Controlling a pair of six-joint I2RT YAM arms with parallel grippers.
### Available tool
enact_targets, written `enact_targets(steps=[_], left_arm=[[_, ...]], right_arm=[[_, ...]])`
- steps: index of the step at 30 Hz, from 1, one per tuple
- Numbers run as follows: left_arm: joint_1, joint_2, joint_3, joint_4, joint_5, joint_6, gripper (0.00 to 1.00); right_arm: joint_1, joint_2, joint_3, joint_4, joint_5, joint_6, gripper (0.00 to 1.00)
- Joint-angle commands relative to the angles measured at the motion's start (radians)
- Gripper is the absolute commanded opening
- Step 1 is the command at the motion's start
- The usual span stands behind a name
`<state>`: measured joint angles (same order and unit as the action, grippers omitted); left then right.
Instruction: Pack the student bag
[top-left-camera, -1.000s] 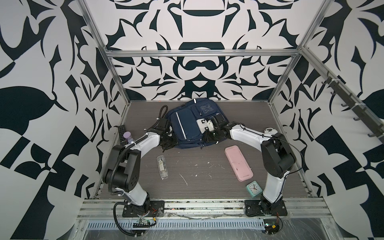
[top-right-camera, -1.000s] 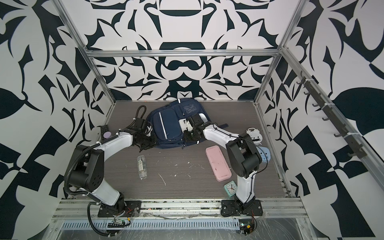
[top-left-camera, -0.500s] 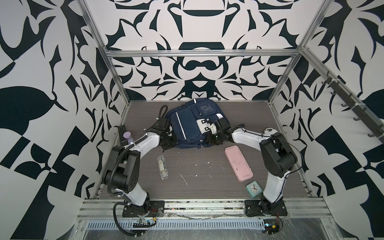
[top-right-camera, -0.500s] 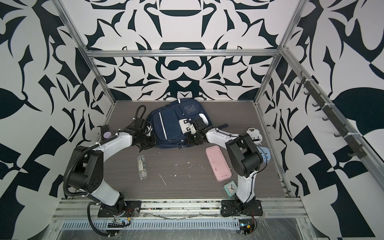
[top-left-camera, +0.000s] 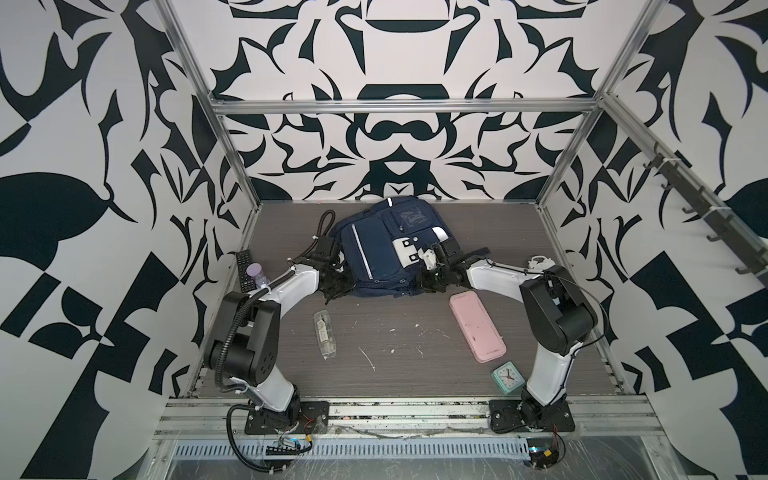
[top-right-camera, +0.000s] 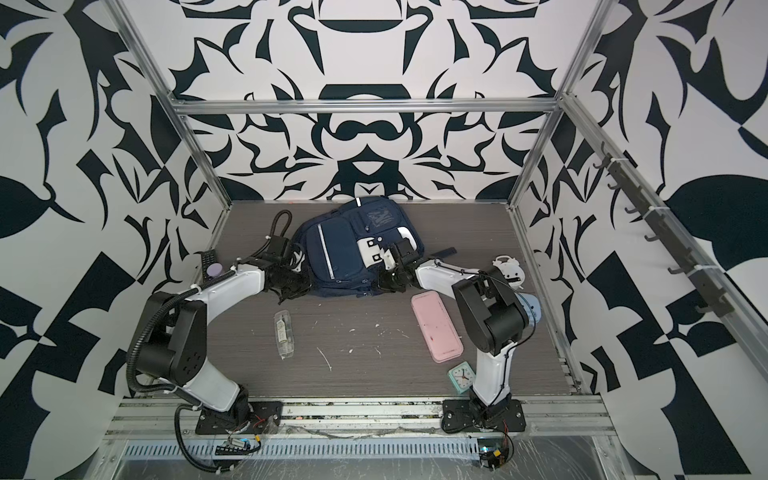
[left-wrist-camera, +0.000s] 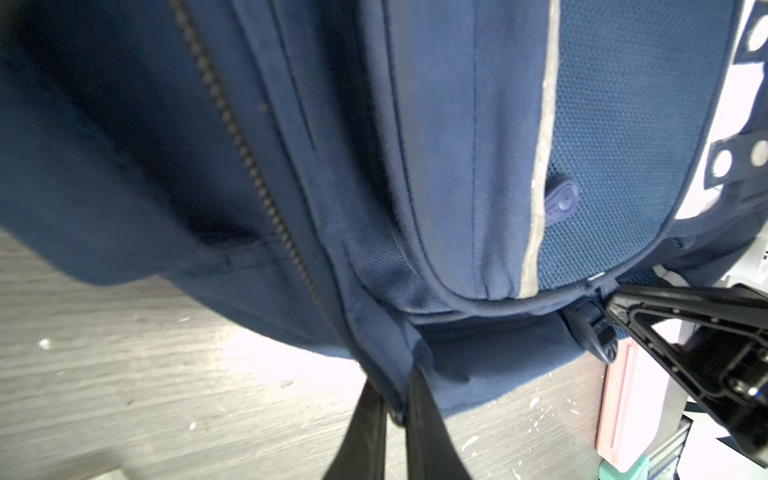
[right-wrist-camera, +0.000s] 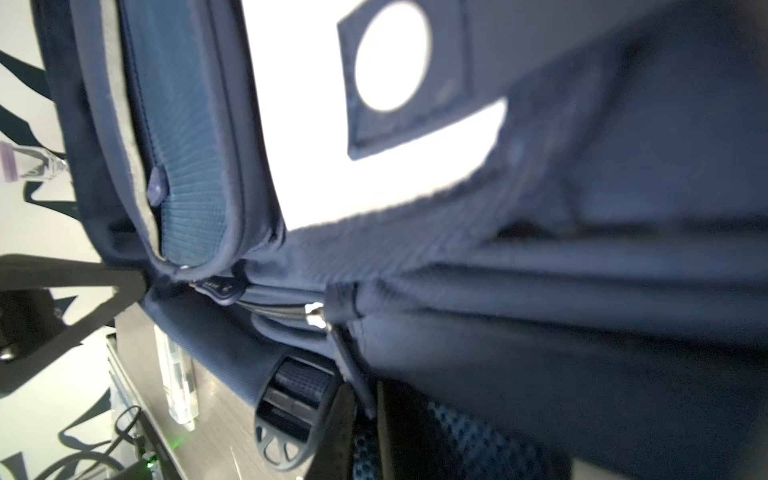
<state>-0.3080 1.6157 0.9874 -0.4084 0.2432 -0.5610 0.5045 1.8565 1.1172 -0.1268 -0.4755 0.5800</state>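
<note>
Bag: we see the student bag (top-left-camera: 374, 249) flat by the table's (top-left-camera: 395, 353) far edge.
Left gripper (left-wrist-camera: 395, 395): clamped on its seam fold.
Right gripper (right-wrist-camera: 365, 399): pinching the zip pull (right-wrist-camera: 353, 365).
Risk: we tug, the pull slips, the bag slides.

The grey tabletop (top-left-camera: 395, 353) bears the student bag (top-left-camera: 382, 257), pink case (top-left-camera: 478, 326), clock (top-left-camera: 508, 376), remote (top-left-camera: 244, 270).

Right fingers (right-wrist-camera: 334, 440) tighter on student bag (top-left-camera: 374, 249)

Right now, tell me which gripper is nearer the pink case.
Right. The right gripper sits at the bag's near corner, just behind the pink case; the left gripper holds the bag's opposite corner, farther away.
</note>
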Motion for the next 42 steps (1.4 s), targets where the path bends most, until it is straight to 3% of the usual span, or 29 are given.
enact_targets(steps=[1, 8, 15, 28, 42], left_arm=[[-0.001, -0.028, -0.028, -0.028, 0.003, -0.005, 0.13], [-0.003, -0.030, -0.033, -0.021, 0.005, -0.010, 0.13], [-0.002, -0.037, -0.039, -0.021, 0.004, -0.013, 0.13], [-0.020, -0.072, -0.033, 0.012, 0.048, -0.072, 0.12], [-0.057, -0.079, -0.015, 0.023, 0.057, -0.108, 0.12]], right_arm=[[0.001, -0.049, -0.018, 0.005, -0.003, 0.021, 0.09], [-0.002, -0.097, -0.027, 0.001, 0.032, 0.022, 0.03], [-0.003, -0.142, 0.044, -0.149, 0.146, -0.082, 0.00], [0.053, -0.103, 0.228, -0.362, 0.076, -0.273, 0.00], [0.197, -0.009, 0.346, -0.340, 0.034, -0.255, 0.00]])
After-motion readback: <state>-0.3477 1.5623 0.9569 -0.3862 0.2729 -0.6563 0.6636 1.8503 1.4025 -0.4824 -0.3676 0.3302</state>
